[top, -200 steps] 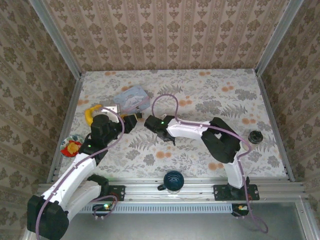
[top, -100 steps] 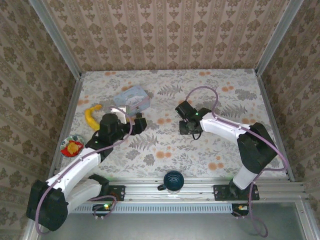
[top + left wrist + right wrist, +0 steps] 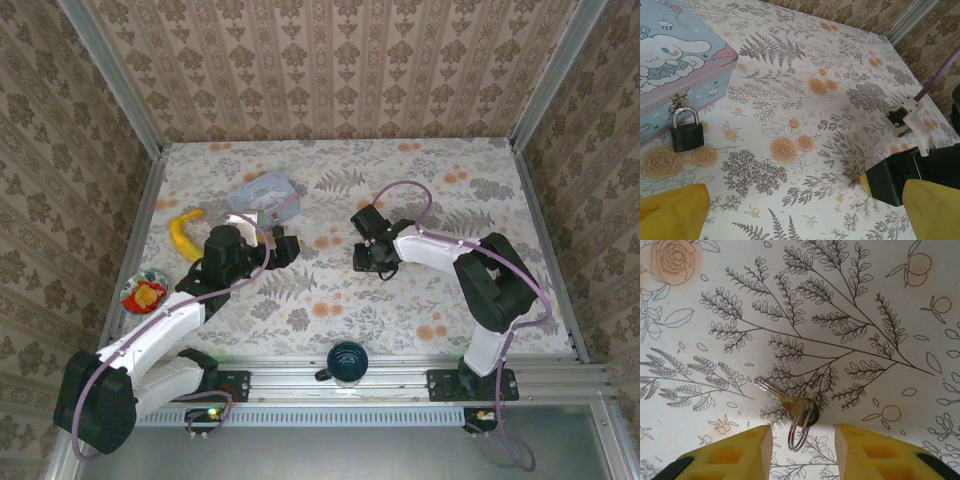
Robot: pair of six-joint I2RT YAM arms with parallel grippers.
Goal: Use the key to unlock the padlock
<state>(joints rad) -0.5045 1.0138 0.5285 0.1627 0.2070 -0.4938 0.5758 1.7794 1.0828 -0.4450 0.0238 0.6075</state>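
Padlock (image 3: 686, 134) is seen shut, hung by its shackle from the hasp of the pale blue tin (image 3: 675, 55), body resting on the table (image 3: 850, 65). Key (image 3: 787, 402) is laid flat, straddled by the part-open, empty right end effector (image 3: 803, 437), judged lined up for a pick. Left end effector (image 3: 802, 215) is spread wide, nothing held, near the padlock, probably to steady it.

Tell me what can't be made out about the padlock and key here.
- Padlock keyhole: the left wrist view gives only its front face.
- Tin: cut off by that view's left and top edges.
- Key teeth: too small to read in the right wrist view.
- Top view: the right gripper covers the key; the padlock is too small to see in detail.
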